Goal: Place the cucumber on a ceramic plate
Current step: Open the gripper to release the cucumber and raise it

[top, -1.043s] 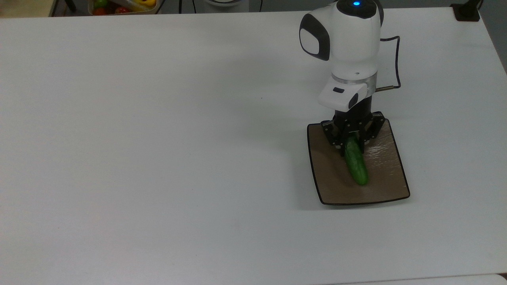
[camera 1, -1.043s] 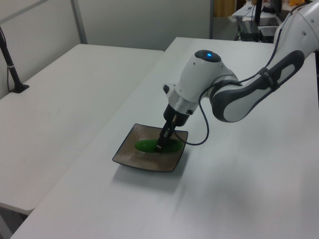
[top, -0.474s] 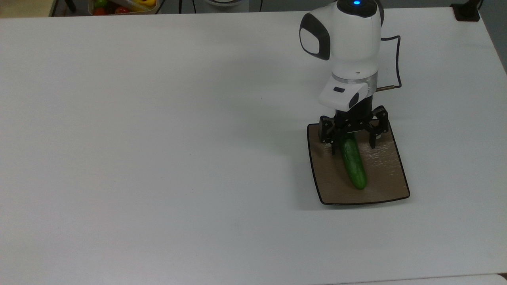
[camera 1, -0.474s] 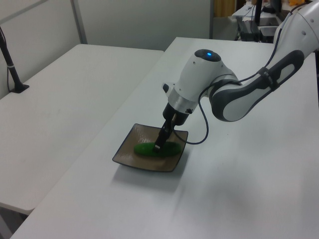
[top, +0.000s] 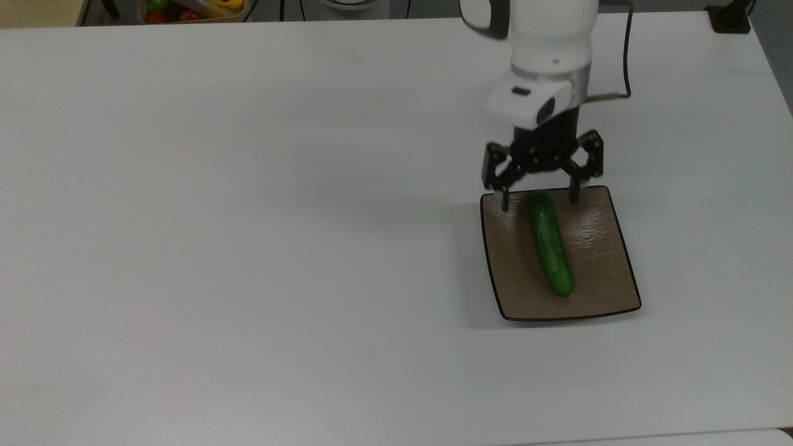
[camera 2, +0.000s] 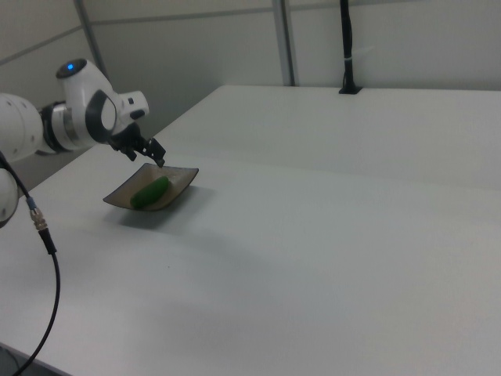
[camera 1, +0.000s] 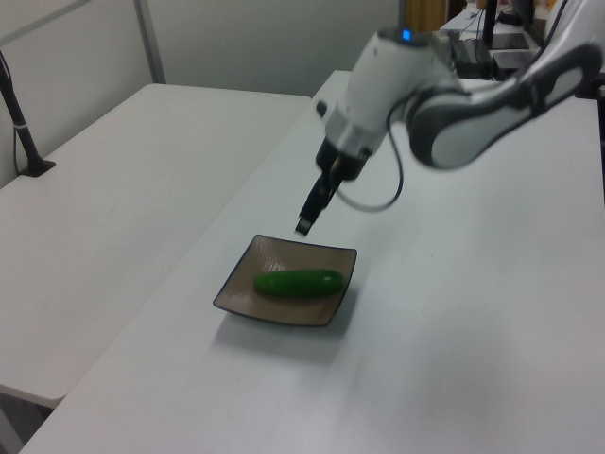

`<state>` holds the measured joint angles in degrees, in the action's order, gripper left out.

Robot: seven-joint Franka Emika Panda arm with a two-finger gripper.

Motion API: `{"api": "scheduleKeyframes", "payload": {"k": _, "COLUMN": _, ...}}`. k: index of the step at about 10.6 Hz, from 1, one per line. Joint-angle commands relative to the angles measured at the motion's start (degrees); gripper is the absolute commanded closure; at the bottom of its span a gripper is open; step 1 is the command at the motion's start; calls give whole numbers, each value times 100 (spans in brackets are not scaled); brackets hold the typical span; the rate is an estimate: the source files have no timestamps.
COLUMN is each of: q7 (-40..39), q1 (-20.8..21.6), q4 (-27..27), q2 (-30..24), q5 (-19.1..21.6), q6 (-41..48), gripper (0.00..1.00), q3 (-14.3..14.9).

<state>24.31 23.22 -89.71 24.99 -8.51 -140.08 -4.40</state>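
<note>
The dark green cucumber [top: 550,243] lies lengthwise on the square brown ceramic plate [top: 601,279], free of any grip. It shows on the plate [camera 1: 240,295] in the left view as a green cucumber [camera 1: 298,283], and on the plate [camera 2: 176,188] in the right view as a cucumber [camera 2: 150,192]. My gripper [top: 538,202] hangs open above the plate's far edge, its fingers spread to either side of the cucumber's near end and clear of it. In the left view the gripper [camera 1: 304,224] is well above the plate. The gripper [camera 2: 159,160] in the right view is also lifted.
A bin of colourful fruit [top: 192,8] sits past the top view's upper left table edge. A black post base [top: 731,18] stands at the top view's upper right corner. A cable [top: 624,56] trails from the wrist. A second white table [camera 1: 113,180] adjoins in the left view.
The gripper opened and let go of the cucumber, then rose and drew back toward the plate's far edge. The cucumber settled flat on the plate.
</note>
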Motion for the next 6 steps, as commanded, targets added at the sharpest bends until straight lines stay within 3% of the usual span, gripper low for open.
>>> {"api": "scheduleKeyframes", "payload": {"k": 1, "q7": 127, "q1": -133, "q4": -231, "q2": -1055, "q5": -82, "q6": 1776, "gripper": 0, "q3": -8}}
{"api": "scheduleKeyframes", "payload": {"k": 4, "q7": 126, "q1": -396, "q4": -432, "q2": -1986, "q5": 129, "q6": 3332, "gripper": 0, "q3": -8}}
{"api": "scheduleKeyframes", "payload": {"k": 6, "q7": -310, "q1": -651, "q4": -520, "q2": -2488, "q5": 393, "q6": 4248, "gripper": 0, "q3": 36}}
